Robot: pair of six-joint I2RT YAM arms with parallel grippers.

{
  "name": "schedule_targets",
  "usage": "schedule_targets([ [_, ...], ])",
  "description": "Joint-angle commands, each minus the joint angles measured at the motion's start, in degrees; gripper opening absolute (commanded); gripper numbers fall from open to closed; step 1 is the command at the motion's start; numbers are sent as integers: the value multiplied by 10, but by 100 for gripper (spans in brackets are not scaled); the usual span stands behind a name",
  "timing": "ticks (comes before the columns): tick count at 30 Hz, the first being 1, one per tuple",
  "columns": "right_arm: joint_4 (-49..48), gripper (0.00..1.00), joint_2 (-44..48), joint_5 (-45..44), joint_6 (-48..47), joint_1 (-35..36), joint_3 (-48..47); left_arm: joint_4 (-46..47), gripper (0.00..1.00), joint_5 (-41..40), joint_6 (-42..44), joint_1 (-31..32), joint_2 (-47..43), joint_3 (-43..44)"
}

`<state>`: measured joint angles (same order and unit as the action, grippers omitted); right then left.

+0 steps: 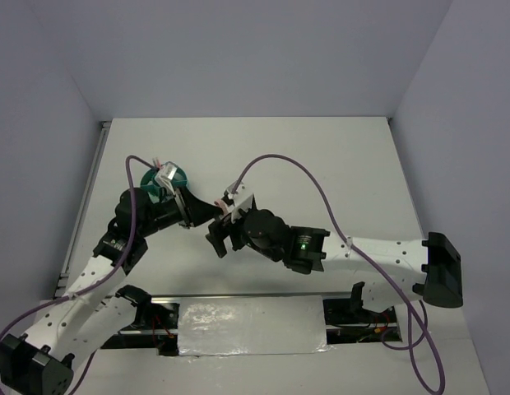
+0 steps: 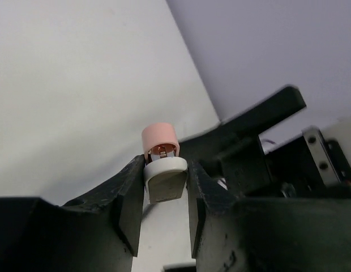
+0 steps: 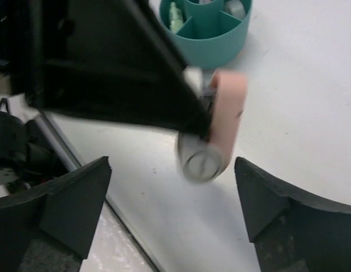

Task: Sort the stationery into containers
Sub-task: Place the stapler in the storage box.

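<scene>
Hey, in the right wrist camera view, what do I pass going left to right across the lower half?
A finger of the right gripper, the pink stapler, then that gripper's other finger.

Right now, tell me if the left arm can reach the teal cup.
Probably yes: the teal cup sits close by the left arm, with nothing between; the left fingers grip the pink stapler and the right fingers stand open.
</scene>
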<state>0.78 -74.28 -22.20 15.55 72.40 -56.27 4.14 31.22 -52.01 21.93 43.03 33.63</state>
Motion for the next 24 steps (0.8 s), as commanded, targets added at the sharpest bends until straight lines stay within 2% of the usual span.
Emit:
schedule_targets([
  [1,-28,100,30,-17,-5,7,7,-46,0,-113,116,0,7,66],
  [3,-26,100,48,1,-17,-4,33,-90,0,-199,196,0,14,86],
  [5,-24,100,82,11,-31,-9,51,-102,0,-333,215,-15,37,81],
  [7,-24,100,118,17,-38,-16,80,-57,0,-323,227,-58,72,71],
  [8,-22,100,131,19,-43,-16,89,-22,0,-285,260,-65,86,55],
  [9,-19,100,142,26,-46,-18,101,31,0,-275,278,-68,100,53],
  [10,-12,100,163,27,-50,-19,106,43,0,-269,318,-70,131,56],
  [12,11,100,182,25,-55,-19,121,38,0,-245,366,-70,161,84],
  [16,33,100,235,21,-67,-19,148,36,0,-264,480,-71,200,114],
  [19,32,100,270,22,-75,-20,174,49,0,-252,511,-71,200,111],
  [20,33,100,286,23,-77,-20,186,53,0,-229,545,-71,197,108],
  [24,28,100,328,22,-82,-20,216,114,0,-202,594,-73,186,63],
])
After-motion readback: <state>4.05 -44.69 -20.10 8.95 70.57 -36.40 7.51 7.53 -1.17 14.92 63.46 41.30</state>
